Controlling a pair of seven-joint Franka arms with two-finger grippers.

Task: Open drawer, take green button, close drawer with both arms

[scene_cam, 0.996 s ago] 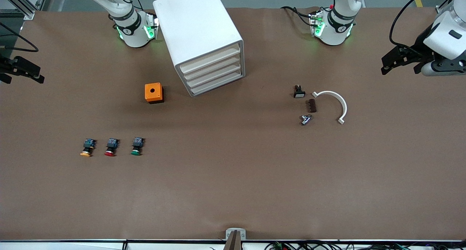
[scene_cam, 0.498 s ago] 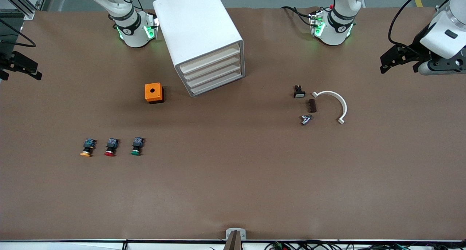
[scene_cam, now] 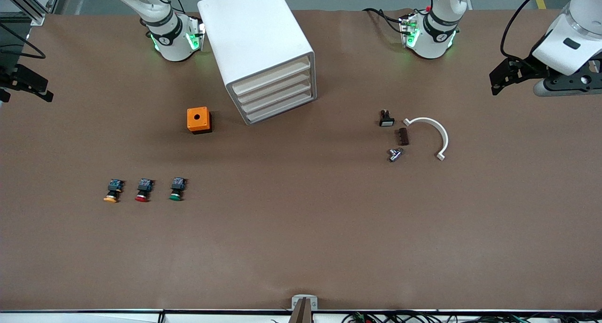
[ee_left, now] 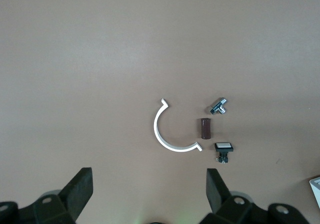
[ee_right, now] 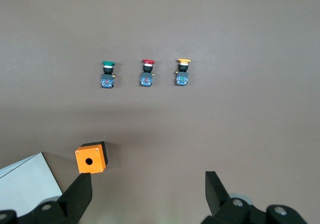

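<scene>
Both end effectors [scene_cam: 502, 81] [scene_cam: 33, 85] — far from button [scene_cam: 176, 190]

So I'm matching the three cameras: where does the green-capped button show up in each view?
Front view: green-capped button, end of the three-button row nearest the orange box.
Left wrist view: not in it.
Right wrist view: green-capped button, again the row's end nearest the orange box.
Shared landmark: the orange box.

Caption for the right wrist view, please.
Open right gripper high above green button, red button, yellow button and orange box.
</scene>
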